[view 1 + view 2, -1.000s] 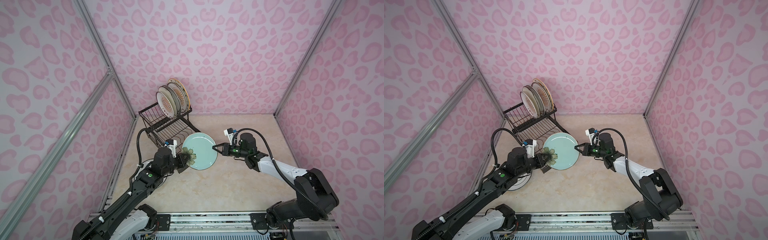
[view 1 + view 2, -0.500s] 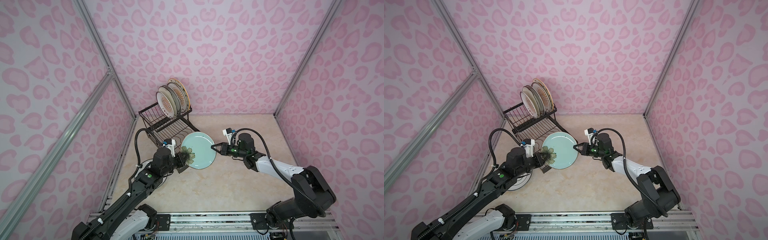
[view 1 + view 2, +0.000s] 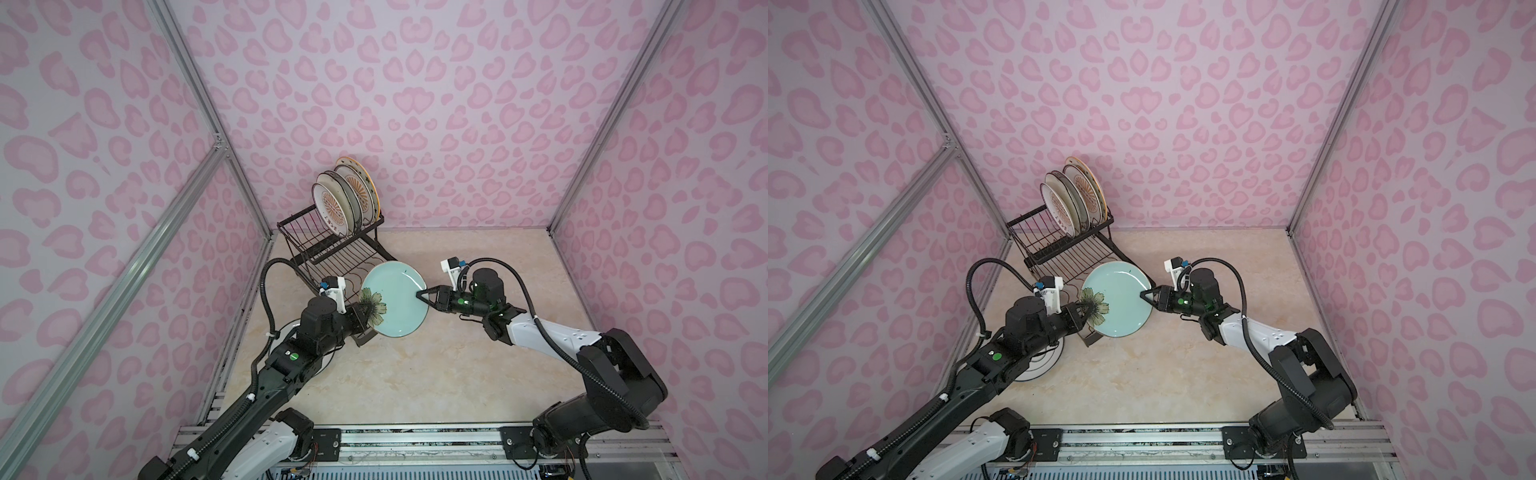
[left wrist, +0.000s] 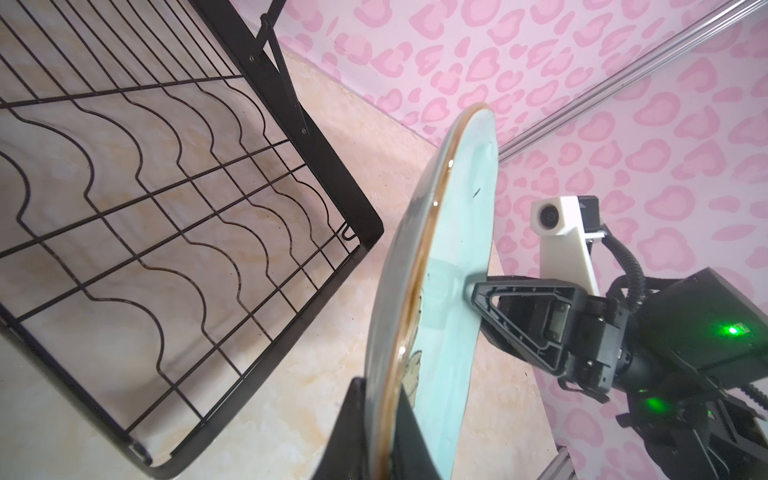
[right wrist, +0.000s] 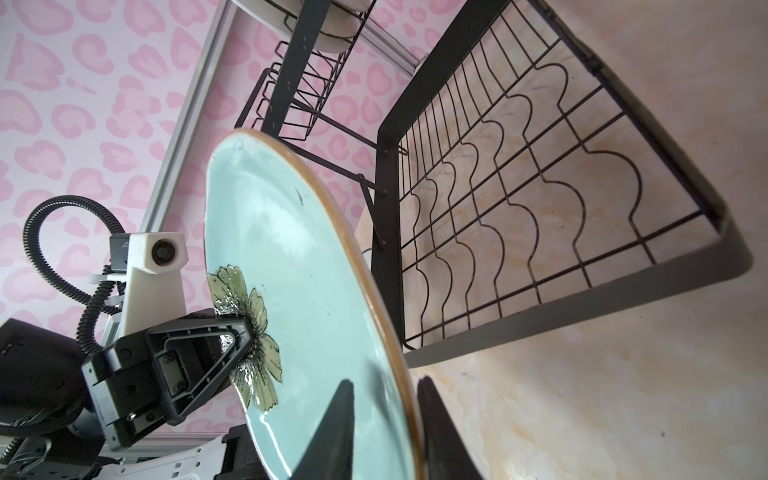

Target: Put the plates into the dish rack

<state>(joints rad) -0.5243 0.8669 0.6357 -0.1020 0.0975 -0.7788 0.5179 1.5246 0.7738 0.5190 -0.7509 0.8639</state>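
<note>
- The pale blue-green plate (image 3: 395, 299), with a green flower on it, hangs on edge in the air. It is just off the near right corner of the dish rack (image 3: 332, 249), beside the wavy-wired lower tray (image 4: 166, 208) and not yet in a slot.
- Over the last second it has drifted slightly left, toward the rack, and the grip has changed: the left hand has tightened while the right has begun to loosen.
- The left hand (image 3: 365, 311) reaches in level from the near left and is clamped tight on the flower side of the rim.
- The right hand (image 3: 419, 294) sits at the opposite rim, jaws a little apart astride the edge, one finger (image 5: 332, 415) before the face and one behind.
- To me this is a regrip; the right hand would close on the rim again.
- The racked plates (image 3: 336, 203) stand upright in the raised basket at the far end, and a white plate (image 3: 1038, 365) lies flat on the tabletop (image 3: 415, 374) under the left arm.
</note>
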